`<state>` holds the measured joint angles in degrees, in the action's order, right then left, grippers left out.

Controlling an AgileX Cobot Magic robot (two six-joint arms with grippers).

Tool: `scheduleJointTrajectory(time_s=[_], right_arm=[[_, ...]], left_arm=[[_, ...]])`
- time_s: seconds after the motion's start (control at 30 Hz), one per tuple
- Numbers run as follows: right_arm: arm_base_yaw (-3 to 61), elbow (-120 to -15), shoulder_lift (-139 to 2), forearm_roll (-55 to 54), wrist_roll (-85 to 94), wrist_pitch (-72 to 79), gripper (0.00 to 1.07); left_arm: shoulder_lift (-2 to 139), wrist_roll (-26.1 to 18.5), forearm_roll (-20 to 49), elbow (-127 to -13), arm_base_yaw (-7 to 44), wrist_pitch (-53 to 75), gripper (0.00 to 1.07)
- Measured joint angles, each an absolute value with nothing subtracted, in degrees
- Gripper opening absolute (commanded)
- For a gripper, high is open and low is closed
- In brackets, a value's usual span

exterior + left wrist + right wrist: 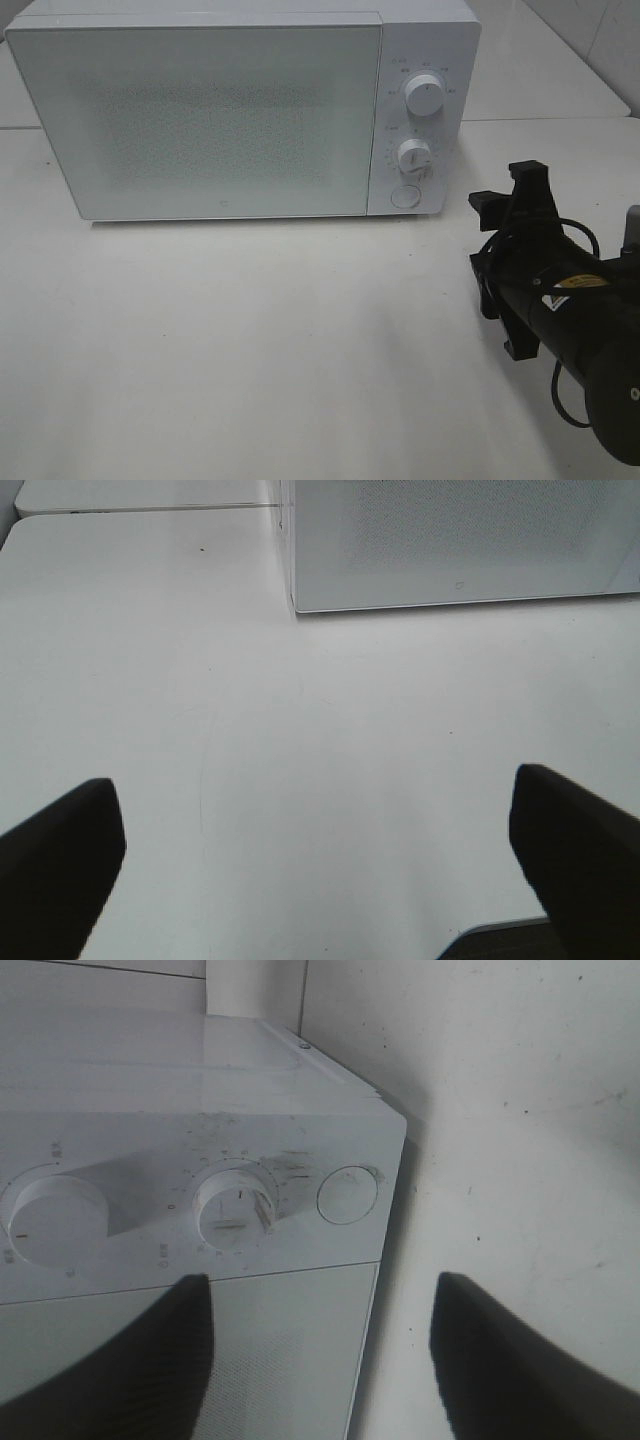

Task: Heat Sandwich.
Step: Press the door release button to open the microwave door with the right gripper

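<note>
At centre right, the right gripper (pixel 508 186), jaws apart and empty, faces the round white button (pixel 404 196) of the closed white microwave oven (pixel 200 110), just upper left of it.

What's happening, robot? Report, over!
Left gripper open, empty, over table. Right gripper open, empty, facing microwave knobs. Sandwich not in view. Door shut, nothing seen blocking it.
</note>
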<state>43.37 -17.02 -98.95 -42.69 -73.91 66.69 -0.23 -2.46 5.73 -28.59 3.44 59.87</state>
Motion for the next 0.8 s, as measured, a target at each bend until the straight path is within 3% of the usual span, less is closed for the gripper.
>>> scheduleJointTrajectory(time_s=[0.07,0.1,0.2,0.23,0.27,0.3,0.8], right_arm=[[43.37,-17.02,-98.95,-42.69,-74.26,66.69,0.46],[43.37,-17.02,-98.95,-42.69,-74.94,66.69,0.34],[43.37,-17.02,-98.95,-42.69,-75.06,66.69,0.13],[43.37,-17.02,-98.95,-42.69,-75.06,66.69,0.13],[43.37,-17.02,-98.95,-42.69,-75.11,66.69,0.02],[43.37,-17.02,-98.95,-42.69,-75.11,66.69,0.0],[43.37,-17.02,-98.95,-42.69,-75.11,65.09,0.03]], left_arm=[[-0.23,-2.46,5.73,-28.59,3.44,59.87,1.03],[-0.23,-2.46,5.73,-28.59,3.44,59.87,1.03],[-0.23,-2.46,5.73,-28.59,3.44,59.87,1.03],[-0.23,-2.46,5.73,-28.59,3.44,59.87,1.03],[-0.23,-2.46,5.73,-28.59,3.44,59.87,1.03],[-0.23,-2.46,5.73,-28.59,3.44,59.87,1.03],[-0.23,-2.46,5.73,-28.59,3.44,59.87,1.03]])
